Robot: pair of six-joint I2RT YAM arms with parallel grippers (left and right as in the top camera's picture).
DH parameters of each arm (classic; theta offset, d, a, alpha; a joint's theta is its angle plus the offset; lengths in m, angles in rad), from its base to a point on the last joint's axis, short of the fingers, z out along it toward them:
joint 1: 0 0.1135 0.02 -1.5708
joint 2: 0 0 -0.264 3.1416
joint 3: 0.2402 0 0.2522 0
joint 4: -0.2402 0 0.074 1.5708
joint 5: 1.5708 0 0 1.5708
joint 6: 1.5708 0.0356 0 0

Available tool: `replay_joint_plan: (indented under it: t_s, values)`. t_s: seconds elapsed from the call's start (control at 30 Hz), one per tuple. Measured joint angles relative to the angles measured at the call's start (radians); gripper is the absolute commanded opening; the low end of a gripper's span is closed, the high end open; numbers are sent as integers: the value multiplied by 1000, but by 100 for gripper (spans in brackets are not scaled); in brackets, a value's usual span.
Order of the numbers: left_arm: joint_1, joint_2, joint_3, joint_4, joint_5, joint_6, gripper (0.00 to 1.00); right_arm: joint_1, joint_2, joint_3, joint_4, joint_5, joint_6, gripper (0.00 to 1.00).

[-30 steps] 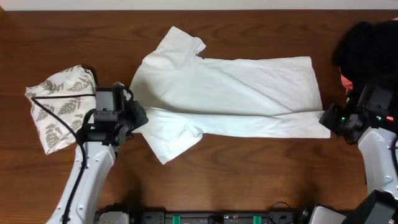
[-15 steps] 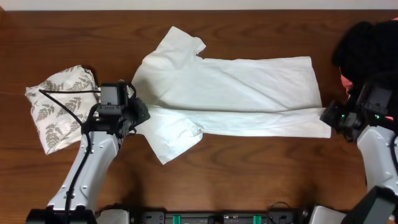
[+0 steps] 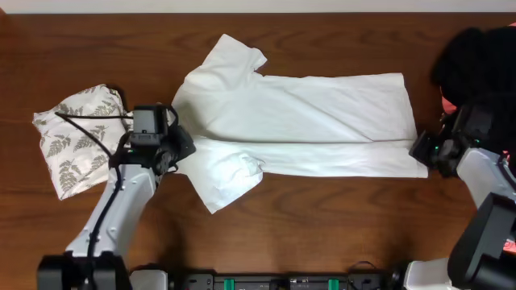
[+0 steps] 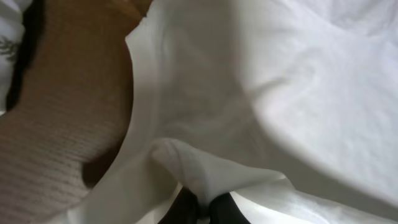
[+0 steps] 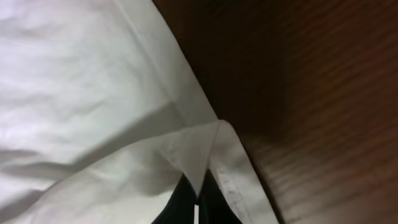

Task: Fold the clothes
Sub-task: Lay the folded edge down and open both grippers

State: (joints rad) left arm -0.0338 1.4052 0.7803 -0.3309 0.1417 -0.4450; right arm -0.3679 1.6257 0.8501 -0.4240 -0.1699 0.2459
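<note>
**Both pincers clamped on one white shirt**

The left gripper [image 3: 181, 147] has its fingers pressed tight together on the white T-shirt [image 3: 306, 113], at the collar end of the garment. In the left wrist view the left gripper [image 4: 202, 208] shows two dark fingertips with no gap between them, and a raised ridge of white cloth bunches up out of the pinch. Brown table [image 4: 68, 143] lies bare just beside that fold.

The right gripper [image 3: 419, 150] is closed just as narrowly on the opposite end. In the right wrist view the right gripper [image 5: 196, 202] nips the stitched hem partway along, with the cloth peaking up from the fingertips and dark table wood close beside it.

The shirt lies stretched across the middle of the table [image 3: 322, 217], collar to the left and hem to the right. A long crease runs lengthwise through it between the two pinch points. The far sleeve [image 3: 238, 52] points toward the back edge, and the near sleeve [image 3: 226, 181] splays toward the front.

Counting up: two arms, two grippers, each holding cloth. There are four garments. The one white T-shirt is in the middle. One leaf-print garment [image 3: 76, 145] sits bundled at the left, just beside the left arm and apart from the shirt. One black garment [image 3: 476, 56] is heaped at the far right corner. One salmon-pink garment [image 3: 447, 105] shows only as a sliver under the black heap, too little to make out its shape.
</note>
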Motion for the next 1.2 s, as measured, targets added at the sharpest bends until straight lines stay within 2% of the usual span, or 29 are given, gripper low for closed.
replay_joint_plan:
  t_s: [0.4, 0.5, 0.57, 0.6, 0.7, 0.9, 1.1, 1.2]
  values:
    - [0, 119, 0, 101, 0, 0, 7, 2, 8, 0, 54, 2, 0, 2]
    - [0, 131, 0, 123, 0, 2, 16, 2, 10, 0, 64, 2, 0, 3]
    - [0, 136, 0, 137, -1, -1, 17, 2, 13, 0, 72, 2, 0, 2]
    - [0, 138, 0, 141, -2, -2, 23, 2, 16, 0, 74, 2, 0, 3]
    - [0, 145, 0, 147, -5, 1, 34, 2, 30, 0, 74, 2, 0, 6]
    - [0, 159, 0, 148, -12, 0, 43, 2, 68, 0, 76, 7, 6, 12]
    - [0, 159, 0, 136, -12, -3, 45, 2, 72, 0, 63, 7, -1, 14]
    - [0, 161, 0, 128, -15, -3, 45, 2, 72, 0, 47, 2, -10, 22]
